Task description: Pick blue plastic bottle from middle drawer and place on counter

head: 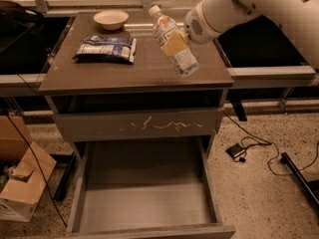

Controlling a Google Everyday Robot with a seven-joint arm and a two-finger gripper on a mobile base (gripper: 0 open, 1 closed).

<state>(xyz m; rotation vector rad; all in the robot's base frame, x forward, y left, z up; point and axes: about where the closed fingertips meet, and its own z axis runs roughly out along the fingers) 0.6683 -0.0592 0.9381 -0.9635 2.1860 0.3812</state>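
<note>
Room: I see a speckled floor (pixel 259 193) under a grey-brown cabinet, and a dark rail with glass behind it.
Counter: the counter (pixel 99 76) is the smooth, a little glossy top of the cabinet, with a thin edge that hangs over.
Task thing: the blue plastic bottle (pixel 185 62) is over the right half of the counter, held by the tool.
Look of it: a small clear bottle with a pale cap and a bluish-white printed label on the lower body. It is tilted, cap toward the back left, base toward the front right.
Contact: I cannot tell if its base touches the counter.
Tool: the tool (pixel 174 43) is clamped on the middle of the bottle. One yellowish finger lies across the body, at the end of the white arm (pixel 269 4) that comes in from the upper right.
Middle drawer: the middle drawer (pixel 144 203) is pulled out, and its flat grey floor and low walls are in view.
Drawer front: the drawer front (pixel 139 125) above it has white scratch marks.
Other things: a pale bowl (pixel 110 19) sits at the back of the counter and a flat snack bag (pixel 105 49) lies just in front of it, both well apart from the bottle.
Floor: a cardboard box (pixel 22 183) stands at the left and a black cable (pixel 259 148) runs at the right.
</note>
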